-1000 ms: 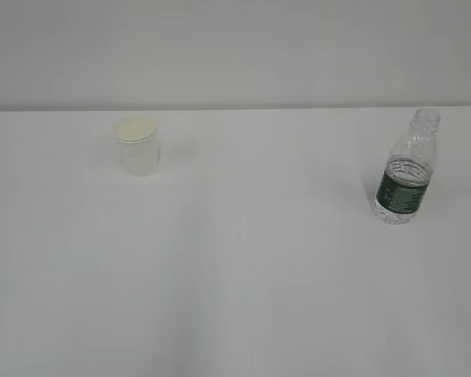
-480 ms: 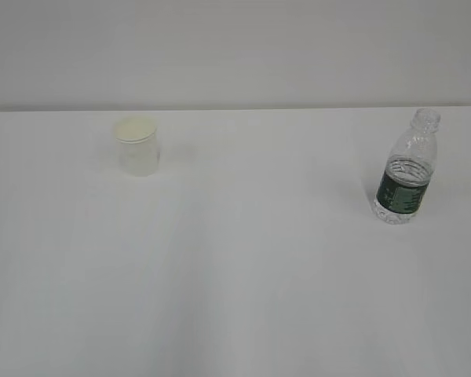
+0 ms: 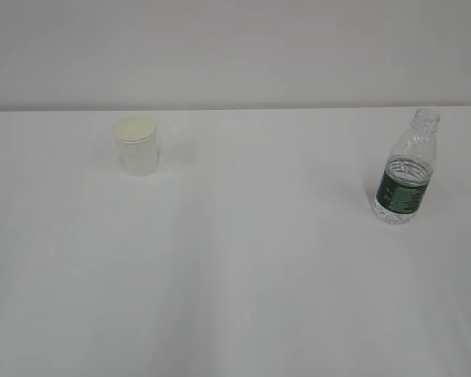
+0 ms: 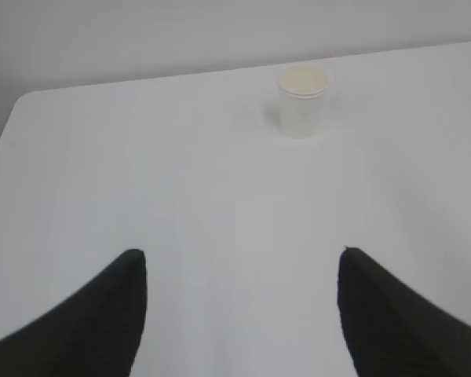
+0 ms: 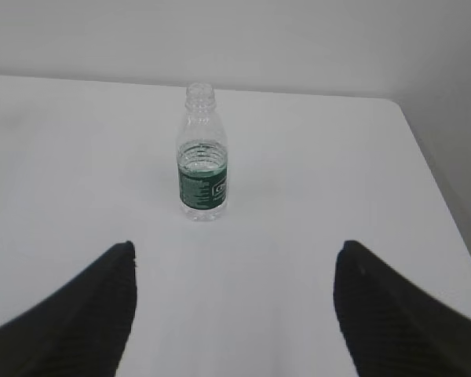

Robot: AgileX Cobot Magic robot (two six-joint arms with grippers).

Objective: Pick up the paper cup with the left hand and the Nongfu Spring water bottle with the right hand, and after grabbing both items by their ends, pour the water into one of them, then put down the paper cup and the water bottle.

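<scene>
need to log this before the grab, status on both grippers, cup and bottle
Left gripper open, empty, short of the paper cup. Right gripper open, empty, lined up on the water bottle. Both upright on the table, untouched. Nothing in the way.

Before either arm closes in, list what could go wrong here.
1. The water bottle has no cap and stands upright with water in it; a nudge from the right gripper could tip it and spill.
2. The paper cup looks light and stands off-centre from the left gripper; one side of the open jaws may push it away or crush its wall.
</scene>
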